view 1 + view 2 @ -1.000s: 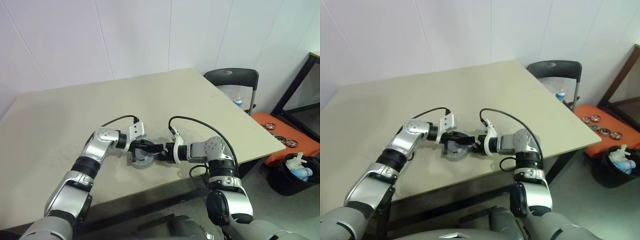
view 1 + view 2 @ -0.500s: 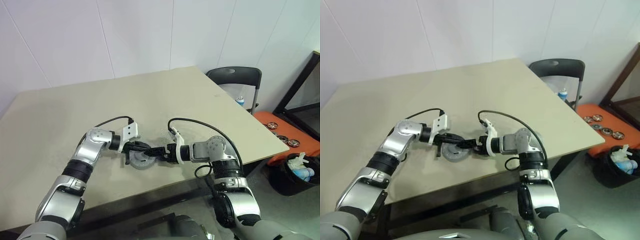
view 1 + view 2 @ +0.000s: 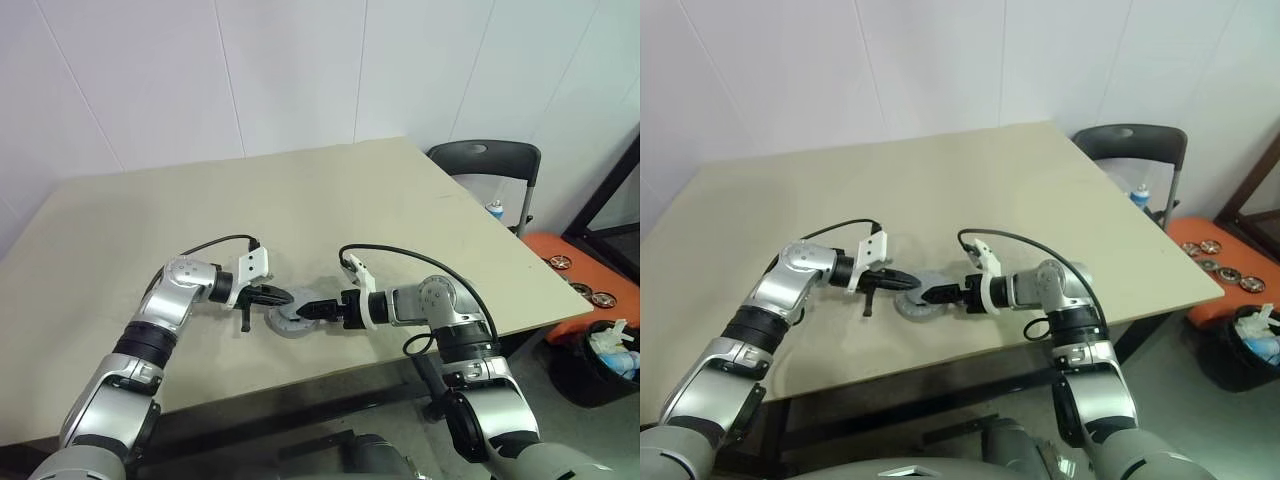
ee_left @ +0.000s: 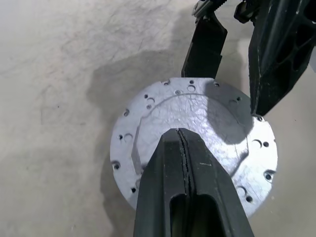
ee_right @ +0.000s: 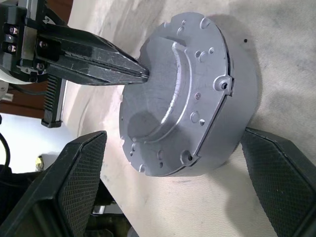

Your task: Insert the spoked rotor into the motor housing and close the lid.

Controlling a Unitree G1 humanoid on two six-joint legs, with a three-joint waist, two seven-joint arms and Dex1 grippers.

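Lid (image 4: 197,128) down flat and shut over the motor housing (image 5: 232,123), the closed grey assembly sat on the beige table (image 3: 330,200), near its front edge, between the two arms. Top face showed small holes around the rim and a curved raised ridge. Spoked rotor not seen from any angle, so no telling where it sat.

Left gripper (image 3: 283,296) came in from the robot's left, fingers (image 4: 185,163) pressed tight together, nothing between them, tips over the lid's top face; touching or just above, could not tell. Pointed across toward the right arm and angled downward.

Right gripper (image 3: 305,309) reached in from the opposite side, spread wide, one black finger (image 5: 74,182) on each side of the housing, the round body sat in the gap between them. Pads stood clear of the housing wall, no grip seen.

Beyond the table's far right corner, a dark folding chair (image 3: 490,170) against the white wall.
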